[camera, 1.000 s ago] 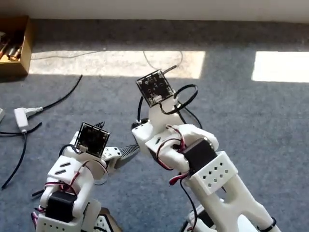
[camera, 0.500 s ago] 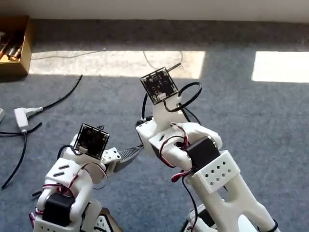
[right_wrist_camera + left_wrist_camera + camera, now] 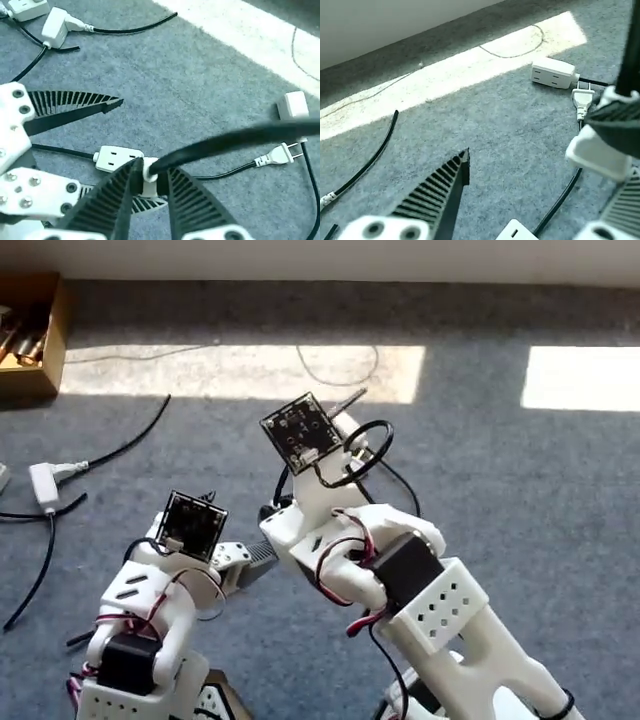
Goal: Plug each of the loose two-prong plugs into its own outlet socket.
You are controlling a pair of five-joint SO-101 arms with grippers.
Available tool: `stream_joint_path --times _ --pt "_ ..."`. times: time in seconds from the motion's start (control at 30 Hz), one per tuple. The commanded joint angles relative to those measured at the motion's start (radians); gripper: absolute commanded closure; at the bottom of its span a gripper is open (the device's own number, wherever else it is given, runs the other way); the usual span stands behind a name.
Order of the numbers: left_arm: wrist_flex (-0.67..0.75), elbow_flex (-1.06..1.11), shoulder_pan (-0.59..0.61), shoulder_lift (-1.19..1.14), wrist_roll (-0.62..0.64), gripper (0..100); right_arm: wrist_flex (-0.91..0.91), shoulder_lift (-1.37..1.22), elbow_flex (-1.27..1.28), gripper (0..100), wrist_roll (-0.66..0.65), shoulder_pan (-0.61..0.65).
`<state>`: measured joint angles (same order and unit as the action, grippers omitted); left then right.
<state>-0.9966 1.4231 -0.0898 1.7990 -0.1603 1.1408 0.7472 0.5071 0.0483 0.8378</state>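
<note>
My right gripper [image 3: 149, 172] is shut on a white two-prong plug [image 3: 149, 186], whose black cord [image 3: 225, 142] arcs away. Just beyond the plug, a white outlet socket [image 3: 117, 157] lies on the grey carpet. My left gripper [image 3: 540, 185] stands open, one ribbed finger [image 3: 440, 195] on each side of that socket [image 3: 517, 231]. The held plug [image 3: 597, 155] hangs close by its other finger. A second loose plug [image 3: 274, 156] lies next to another socket [image 3: 292, 106]; both also appear in the left wrist view as plug [image 3: 582, 100] and socket [image 3: 552, 74]. In the high view the right arm [image 3: 330, 530] leans over the left gripper [image 3: 262, 558].
A white adapter [image 3: 45, 485] with black cables lies at the left on the carpet. A wooden box [image 3: 35, 335] stands in the far left corner. Two more white blocks [image 3: 55, 27] on cords lie farther off. A sunlit strip [image 3: 240, 372] crosses the floor.
The right arm swung first a little right, then back left and closer to the left gripper, carrying the plug. The left arm has barely moved.
</note>
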Motion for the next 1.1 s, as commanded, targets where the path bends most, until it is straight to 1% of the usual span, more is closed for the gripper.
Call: stream_joint_path --times 0.0,0.1,0.2,0.4,0.43,0.57,0.63,0.7,0.87,0.93,1.07 --pt "0.026 -0.008 0.016 -0.005 -0.008 59 0.067 0.012 -0.099 99.3 -0.015 -0.041" --pt "0.026 -0.012 0.018 -0.005 -0.008 59 0.122 0.012 -0.134 99.3 -0.035 -0.064" --pt "0.023 -0.013 0.016 -0.005 -0.006 59 0.137 0.013 -0.136 99.3 -0.051 -0.065" --pt "0.017 -0.015 0.012 -0.005 -0.005 59 0.12 0.005 -0.14 99.3 -0.049 -0.067" --pt "-0.003 -0.016 0.004 -0.005 -0.005 59 0.099 0.005 -0.136 99.3 -0.049 -0.067" --pt "-0.163 -0.085 -0.128 0.004 -0.002 59 0.033 0.004 -0.12 99.3 -0.049 -0.077" --pt "-0.155 -0.088 -0.16 0.004 0.015 59 0.028 0.004 -0.11 99.3 -0.048 -0.074" --pt "-0.109 -0.084 -0.143 -0.004 0.02 59 0.039 0.007 -0.104 99.3 -0.048 -0.05" --pt "0.023 -0.031 -0.005 -0.005 0.02 59 0.122 0.015 -0.111 99.3 -0.051 -0.015" --pt "0.037 -0.031 0.027 -0.005 0.02 59 0.134 0.013 -0.107 99.3 -0.057 -0.013" --pt "0.038 -0.028 0.033 -0.005 0.02 59 0.157 0.012 -0.108 99.3 -0.058 -0.018"
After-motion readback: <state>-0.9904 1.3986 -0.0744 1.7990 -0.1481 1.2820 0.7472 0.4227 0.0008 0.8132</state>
